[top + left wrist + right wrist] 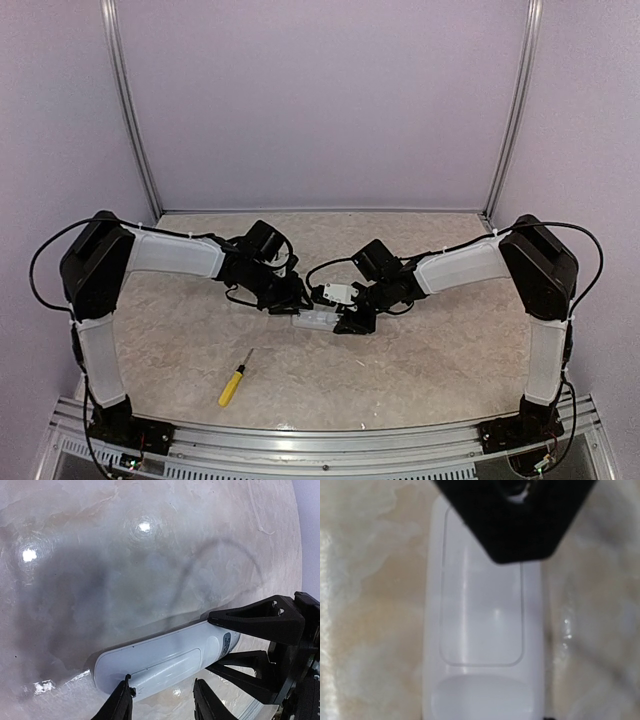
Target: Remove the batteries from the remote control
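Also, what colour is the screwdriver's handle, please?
Yellow; the handle shows only in the top external view.

Top external view: high above the near edge of the beige marbled desk [420, 365], facing down across all of it; left wrist view skims it obliquely, close; right wrist view looks straight down, closer still; all three share the slim white rounded-end plastic remote control [313, 320].
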Robot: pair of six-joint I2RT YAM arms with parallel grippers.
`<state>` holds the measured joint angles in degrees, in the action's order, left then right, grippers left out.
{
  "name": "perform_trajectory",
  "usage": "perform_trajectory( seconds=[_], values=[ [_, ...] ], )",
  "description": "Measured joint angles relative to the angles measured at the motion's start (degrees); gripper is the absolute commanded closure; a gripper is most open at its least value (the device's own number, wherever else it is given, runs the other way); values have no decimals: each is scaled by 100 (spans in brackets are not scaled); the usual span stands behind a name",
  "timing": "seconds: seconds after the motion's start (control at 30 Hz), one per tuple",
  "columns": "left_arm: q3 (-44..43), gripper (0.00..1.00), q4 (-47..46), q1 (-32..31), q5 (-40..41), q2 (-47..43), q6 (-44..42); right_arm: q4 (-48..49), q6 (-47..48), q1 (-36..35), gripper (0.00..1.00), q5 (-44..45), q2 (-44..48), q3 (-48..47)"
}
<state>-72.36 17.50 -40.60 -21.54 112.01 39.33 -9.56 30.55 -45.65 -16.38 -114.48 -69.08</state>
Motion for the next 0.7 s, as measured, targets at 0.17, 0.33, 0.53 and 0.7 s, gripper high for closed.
perform_trajectory(
  seconds=[0.17,0.33,0.53,0.7],
  values=[
    [323,59,-538,35,-361,-125,293,0,-2,0,94,-4,0,0],
    [428,59,-925,-105,-866,-125,629,57,-4,7,94,15,-7,2],
    [442,59,-872,-59,-901,-155,643,92,-2,0,95,59,-7,4],
    [442,59,-439,20,-568,-455,378,129,-9,0,95,103,-7,4]
  ],
)
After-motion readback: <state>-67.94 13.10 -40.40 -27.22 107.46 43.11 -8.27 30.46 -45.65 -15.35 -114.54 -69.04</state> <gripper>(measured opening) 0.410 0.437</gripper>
